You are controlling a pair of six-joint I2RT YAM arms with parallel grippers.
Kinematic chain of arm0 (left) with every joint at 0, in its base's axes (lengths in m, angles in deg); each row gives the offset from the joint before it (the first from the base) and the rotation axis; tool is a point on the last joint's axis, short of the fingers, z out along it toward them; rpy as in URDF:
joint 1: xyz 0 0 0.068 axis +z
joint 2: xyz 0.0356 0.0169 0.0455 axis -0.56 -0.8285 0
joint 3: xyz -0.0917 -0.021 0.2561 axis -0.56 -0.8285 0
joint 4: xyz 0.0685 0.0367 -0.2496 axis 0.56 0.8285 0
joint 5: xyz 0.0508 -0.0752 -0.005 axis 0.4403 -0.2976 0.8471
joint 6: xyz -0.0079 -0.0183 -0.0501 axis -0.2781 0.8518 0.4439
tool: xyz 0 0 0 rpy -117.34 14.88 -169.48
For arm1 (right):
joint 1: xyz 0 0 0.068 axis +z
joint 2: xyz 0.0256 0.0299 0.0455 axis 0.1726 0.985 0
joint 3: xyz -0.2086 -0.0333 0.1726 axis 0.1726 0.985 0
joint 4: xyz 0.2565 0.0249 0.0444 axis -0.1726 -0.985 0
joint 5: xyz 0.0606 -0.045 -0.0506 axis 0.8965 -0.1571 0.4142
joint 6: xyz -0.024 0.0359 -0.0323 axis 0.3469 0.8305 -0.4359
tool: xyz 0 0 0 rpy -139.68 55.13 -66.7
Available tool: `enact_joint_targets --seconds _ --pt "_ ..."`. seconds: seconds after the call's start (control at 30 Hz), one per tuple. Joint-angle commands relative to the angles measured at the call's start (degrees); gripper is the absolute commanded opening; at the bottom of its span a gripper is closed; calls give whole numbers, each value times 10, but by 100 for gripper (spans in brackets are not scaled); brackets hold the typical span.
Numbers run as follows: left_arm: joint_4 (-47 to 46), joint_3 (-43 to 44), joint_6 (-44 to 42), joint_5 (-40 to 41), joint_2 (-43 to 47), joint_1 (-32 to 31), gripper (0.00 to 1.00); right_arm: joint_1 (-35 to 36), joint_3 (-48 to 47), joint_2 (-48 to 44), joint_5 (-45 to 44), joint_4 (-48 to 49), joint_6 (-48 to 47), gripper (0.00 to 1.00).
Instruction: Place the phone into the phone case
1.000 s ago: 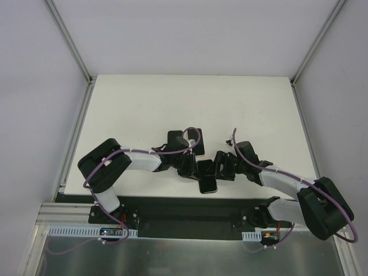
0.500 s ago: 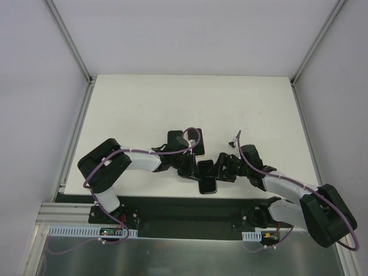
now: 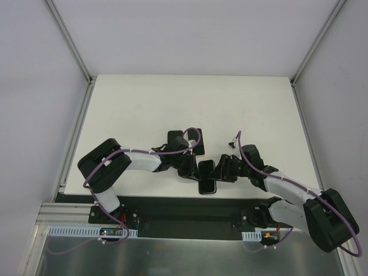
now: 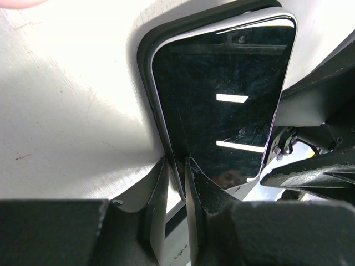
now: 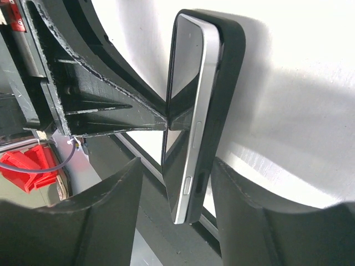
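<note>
From above, the phone (image 3: 207, 174) lies on the white table (image 3: 144, 109) directly between the two grippers. The left gripper (image 3: 188, 168) is against one long side and the right gripper (image 3: 223, 168) against the other; how the jaws stand cannot be made out here. In the left wrist view, the left gripper (image 4: 176, 163) is clenched to a narrow slit. In that slit sits the near long edge of the phone case (image 4: 145, 61), together with the silver rim of the phone (image 4: 222, 83). The dark screen stretches away from the fingertips, with the black case wall showing along its left side and far end. In the right wrist view, the right gripper (image 5: 177, 164) stands spread. The phone (image 5: 187, 72) and phone case (image 5: 228, 66) rise edge-on between its fingers. The case is at the right-hand finger (image 5: 244, 216), while a clear gap separates the screen side from the left-hand finger (image 5: 111, 216), so nothing is clamped. The phone's silver side with its button shows outside the case wall, so the phone is against the case but not fully sunk in. A black wedge of the left gripper meets the screen side from the left.
</note>
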State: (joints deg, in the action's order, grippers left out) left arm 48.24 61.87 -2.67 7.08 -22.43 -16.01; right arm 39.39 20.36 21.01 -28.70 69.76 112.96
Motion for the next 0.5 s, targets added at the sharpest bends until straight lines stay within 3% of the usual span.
enact_joint_targets --seconds 0.0,0.3,0.47 --pt "0 -4 -2 7 -8 -14 15 10 -30 -6 69 24 5 50" --pt "0 -4 -2 10 -7 -14 15 9 -28 -6 69 24 12 38" --pt "0 -4 -2 9 -7 -16 15 10 -28 -6 70 23 16 22"
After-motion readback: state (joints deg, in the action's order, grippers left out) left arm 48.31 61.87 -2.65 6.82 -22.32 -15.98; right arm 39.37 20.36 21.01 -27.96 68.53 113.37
